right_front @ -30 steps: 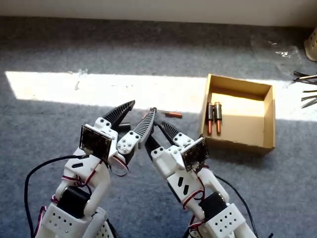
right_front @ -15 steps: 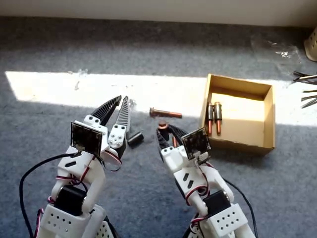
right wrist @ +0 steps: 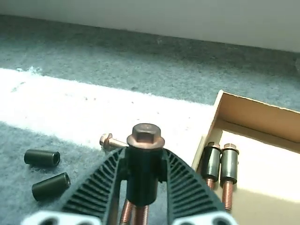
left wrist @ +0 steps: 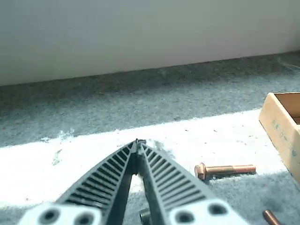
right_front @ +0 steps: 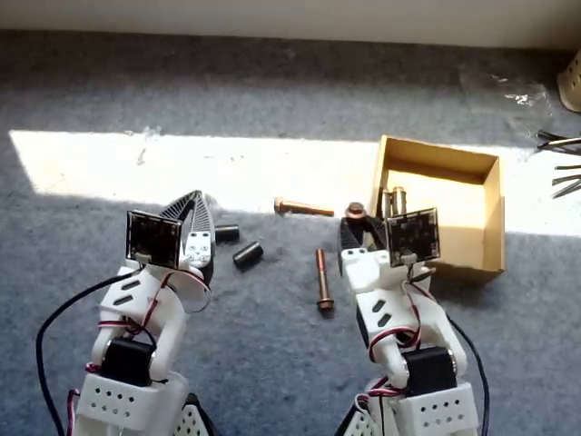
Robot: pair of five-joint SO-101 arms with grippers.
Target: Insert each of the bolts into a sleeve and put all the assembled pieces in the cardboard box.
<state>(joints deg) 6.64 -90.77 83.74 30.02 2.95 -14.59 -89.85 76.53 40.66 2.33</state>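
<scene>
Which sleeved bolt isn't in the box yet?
The sleeved bolt clamped in the right gripper, copper head past the fingertips. The other two sleeved bolts lie side by side inside the cardboard box.

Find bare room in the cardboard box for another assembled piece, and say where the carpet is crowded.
Free: cardboard box floor between its two assembled pieces and the opposite wall. Crowded: carpet between left claw and right claw, holding two bolts and two sleeves.

Grey carpeted surface (right_front: 272, 82), sunlit band across it. Lying on it: open cardboard box (right_front: 495, 218) at right; one bolt (right_front: 304, 208) in the sun strip, second bolt (right_front: 321, 278) in shade; one dark sleeve (right_front: 227, 233), another sleeve (right_front: 248, 254) just beside it, left of both.
</scene>
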